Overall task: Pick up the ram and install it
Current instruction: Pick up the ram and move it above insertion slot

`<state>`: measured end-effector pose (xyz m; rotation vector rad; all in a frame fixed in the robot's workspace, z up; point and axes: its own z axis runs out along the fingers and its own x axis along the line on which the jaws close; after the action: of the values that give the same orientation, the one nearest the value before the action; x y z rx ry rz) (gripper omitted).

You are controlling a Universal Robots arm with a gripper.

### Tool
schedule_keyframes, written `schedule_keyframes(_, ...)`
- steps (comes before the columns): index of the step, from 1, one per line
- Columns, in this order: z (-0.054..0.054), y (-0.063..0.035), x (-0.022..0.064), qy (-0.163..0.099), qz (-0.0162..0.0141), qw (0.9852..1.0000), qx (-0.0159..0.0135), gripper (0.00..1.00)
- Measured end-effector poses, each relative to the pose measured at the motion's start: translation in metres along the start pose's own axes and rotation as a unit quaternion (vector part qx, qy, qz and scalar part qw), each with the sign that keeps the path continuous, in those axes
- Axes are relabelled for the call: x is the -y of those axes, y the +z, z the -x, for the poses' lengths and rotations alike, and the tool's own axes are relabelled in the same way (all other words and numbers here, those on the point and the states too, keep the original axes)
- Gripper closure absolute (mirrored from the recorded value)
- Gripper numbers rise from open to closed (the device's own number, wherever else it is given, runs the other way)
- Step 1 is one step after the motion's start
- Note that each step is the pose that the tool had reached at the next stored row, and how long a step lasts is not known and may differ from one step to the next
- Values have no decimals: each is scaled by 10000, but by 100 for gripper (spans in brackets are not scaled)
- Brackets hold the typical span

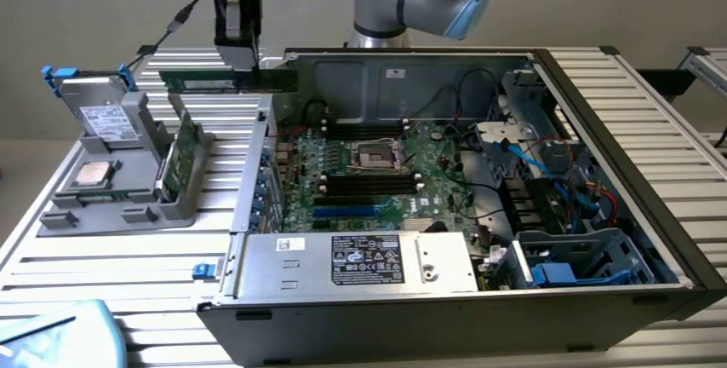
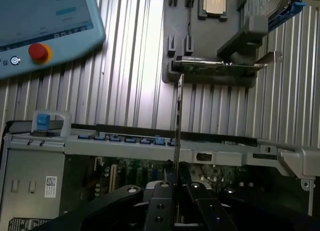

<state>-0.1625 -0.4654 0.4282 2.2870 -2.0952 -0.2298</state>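
Note:
The ram (image 1: 227,82) is a narrow green stick held level above the table, just outside the open computer case's wall on the exterior view's left. My gripper (image 1: 241,63) hangs from above and is shut on its upper edge. In the wrist view the ram (image 2: 178,121) shows edge-on as a thin line running out from between the black fingers (image 2: 159,203) of the gripper (image 2: 178,183). Below and to the exterior view's right lies the green motherboard (image 1: 392,172) with its black slots (image 1: 366,183) beside the square socket.
A grey parts holder (image 1: 114,202) on the exterior view's left carries a processor (image 1: 91,176), a drive and an upright card (image 1: 176,159). The case wall (image 1: 259,155), power supply (image 1: 363,261), drive cage and cables (image 1: 546,172) crowd the case. A teach pendant (image 2: 45,26) lies on the table.

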Motion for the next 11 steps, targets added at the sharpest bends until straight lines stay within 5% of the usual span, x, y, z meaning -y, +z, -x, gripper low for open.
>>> schedule_keyframes(11,-51,-46,494,-1,36,10000,5,86)
